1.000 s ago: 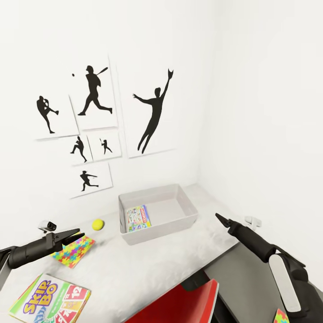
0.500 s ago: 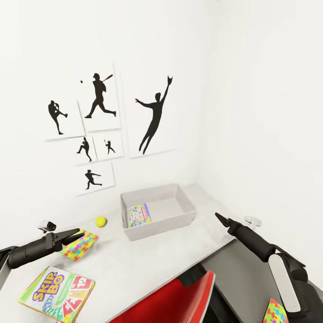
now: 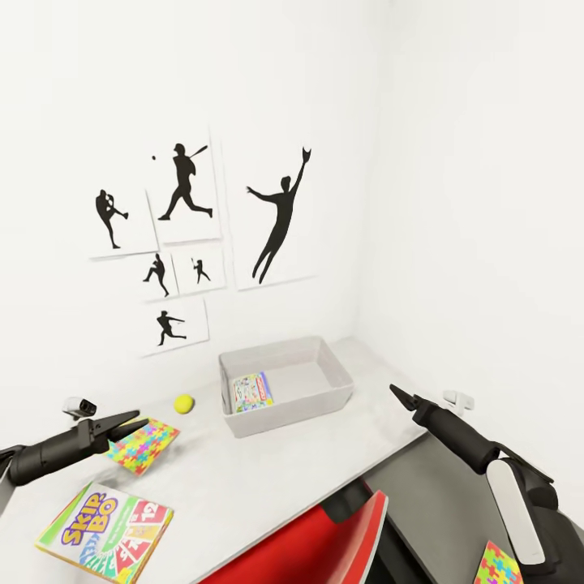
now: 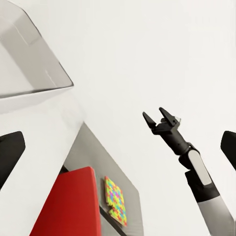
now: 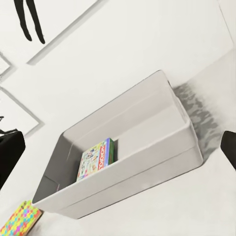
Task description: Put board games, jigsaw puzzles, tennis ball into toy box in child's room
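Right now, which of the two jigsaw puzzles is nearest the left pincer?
The jigsaw puzzle on the pale desk top, right beside the left pincer and near the tennis ball. The other puzzle lies on the dark top by the right arm.

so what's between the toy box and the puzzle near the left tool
In the head view, the tennis ball sits on the table between the toy box and that jigsaw puzzle, touching neither.

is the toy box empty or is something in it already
Not empty: one board game lies flat on the floor of the toy box, near one end. The rest of the bin's floor is bare.
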Controlling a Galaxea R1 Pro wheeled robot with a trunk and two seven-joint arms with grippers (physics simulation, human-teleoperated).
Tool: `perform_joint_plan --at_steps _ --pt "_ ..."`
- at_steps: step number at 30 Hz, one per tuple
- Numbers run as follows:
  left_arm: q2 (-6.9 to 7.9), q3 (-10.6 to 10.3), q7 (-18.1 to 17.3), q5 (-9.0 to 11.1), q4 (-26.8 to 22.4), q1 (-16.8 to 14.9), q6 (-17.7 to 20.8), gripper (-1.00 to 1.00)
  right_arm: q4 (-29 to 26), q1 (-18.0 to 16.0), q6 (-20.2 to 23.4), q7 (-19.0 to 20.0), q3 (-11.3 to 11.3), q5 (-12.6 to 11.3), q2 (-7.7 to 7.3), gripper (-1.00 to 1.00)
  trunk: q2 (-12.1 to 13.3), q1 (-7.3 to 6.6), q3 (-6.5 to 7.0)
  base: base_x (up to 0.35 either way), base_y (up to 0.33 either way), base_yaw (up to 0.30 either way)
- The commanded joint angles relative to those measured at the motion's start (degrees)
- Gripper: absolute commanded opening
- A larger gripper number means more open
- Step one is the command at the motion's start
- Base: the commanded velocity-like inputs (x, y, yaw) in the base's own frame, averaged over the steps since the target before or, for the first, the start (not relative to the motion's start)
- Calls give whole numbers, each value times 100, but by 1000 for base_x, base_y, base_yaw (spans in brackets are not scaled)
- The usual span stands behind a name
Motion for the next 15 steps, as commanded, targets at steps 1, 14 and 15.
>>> perform_joint_plan --at_steps 1,14,15 --pt "-1 33 -23 -5 0 -5 65 100 -2 -6 49 5 -9 -38 0 100 -13 4 -4 -1 0 0" --pt "6 172 -23 -68 7 -29 302 100 27 -6 44 8 -9 -34 16 100 -13 4 80 0 0 3" --pt "9 171 -23 -72 9 -29 308 100 30 -6 43 7 -9 -33 21 100 -13 4 81 0 0 2"
